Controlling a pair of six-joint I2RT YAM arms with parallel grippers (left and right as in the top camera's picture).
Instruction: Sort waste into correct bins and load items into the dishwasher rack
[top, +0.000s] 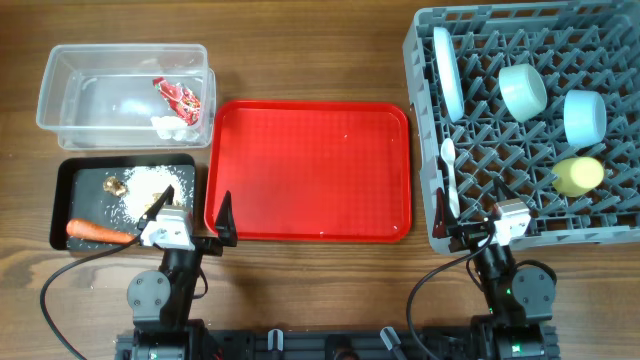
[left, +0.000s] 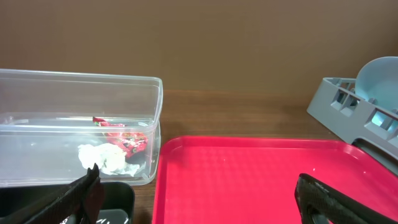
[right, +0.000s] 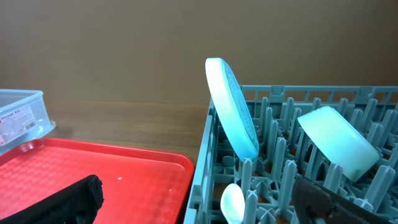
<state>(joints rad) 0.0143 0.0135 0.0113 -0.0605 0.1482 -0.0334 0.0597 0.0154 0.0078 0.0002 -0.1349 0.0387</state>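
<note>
Seemingly every piece already lies where it belongs. The left pincer (top: 198, 200) stands wide open with nothing between its fingers, and the right pincer (top: 467, 208) gapes just as wide and empty at the near rim of the grey dishwasher rack (top: 620, 235).

Ahead of the left pincer and off to its left sits the clear plastic tub (top: 45, 90), holding the red-and-white wrapper (top: 180, 97) and the crumpled tissue (top: 170, 126). Both look feather-light and soft, so a pinch on a raised fold would serve best. Just beside the left pincer, on its left, the black tray (top: 70, 175) carries the carrot (top: 98, 232), the rice scraps (top: 145, 190) and the brown lump (top: 116, 186). The carrot looks firm, smooth and apt to roll, so it wants gripping across its middle; the rice is loose and would hardly take a pinch. The red tray (top: 310, 170) lies between the two pincers.

Ahead of the right pincer, slightly to its left, the light blue plate (top: 447, 70) stands on edge between pegs, with the white spoon (top: 448, 175) closer in. The left pale bowl (top: 523, 90), right pale bowl (top: 585, 115) and yellow cup (top: 578, 176) sit ahead and to its right. The plate seems stiff and glossy, probably slippery, and is best taken by its rim; the thin spoon by its handle.

A label (right: 12, 118) on the tub shows red print, too small to read, and the wrapper's print is likewise illegible.
</note>
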